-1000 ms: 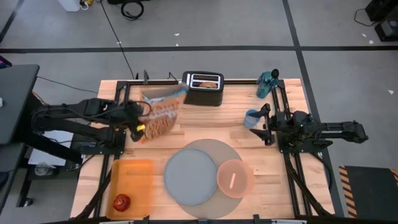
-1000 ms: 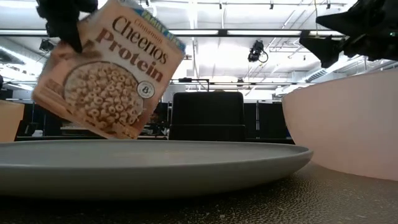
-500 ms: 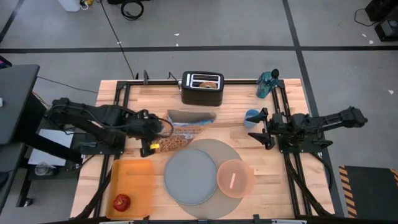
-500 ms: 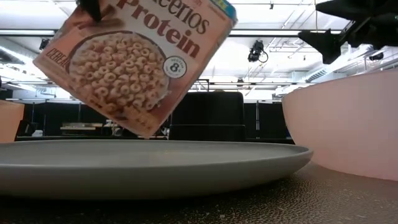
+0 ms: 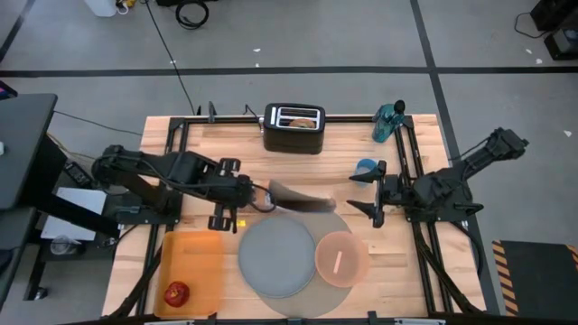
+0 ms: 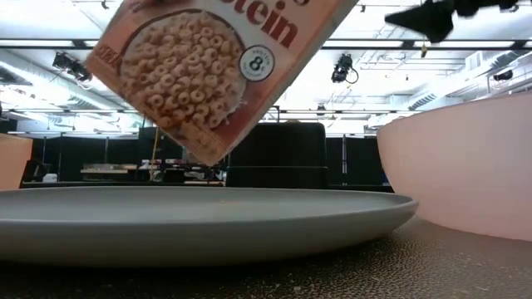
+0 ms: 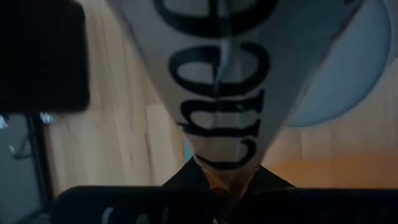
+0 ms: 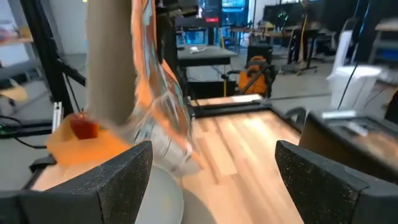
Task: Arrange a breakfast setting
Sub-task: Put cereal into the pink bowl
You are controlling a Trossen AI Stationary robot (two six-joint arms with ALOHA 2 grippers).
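A cereal bag (image 5: 298, 197) is gripped by the left claw (image 5: 257, 194), tilted lengthwise toward the open right claw (image 5: 361, 194), above the mat's (image 5: 339, 219) far rim.

A printed plastic cereal bag (image 5: 298, 198) with a slight sheen, held in the left end effector (image 5: 262, 197). Just beside it lie a matt grey plate (image 5: 275, 255) and translucent pink plastic bowl (image 5: 341, 259), on a pale planked wood tabletop (image 5: 343, 162).

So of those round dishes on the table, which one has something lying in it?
The translucent pink bowl, the smallest of the three: a pale pink utensil lies inside. The grey plate beside it and the grey mat beneath hold no utensil.
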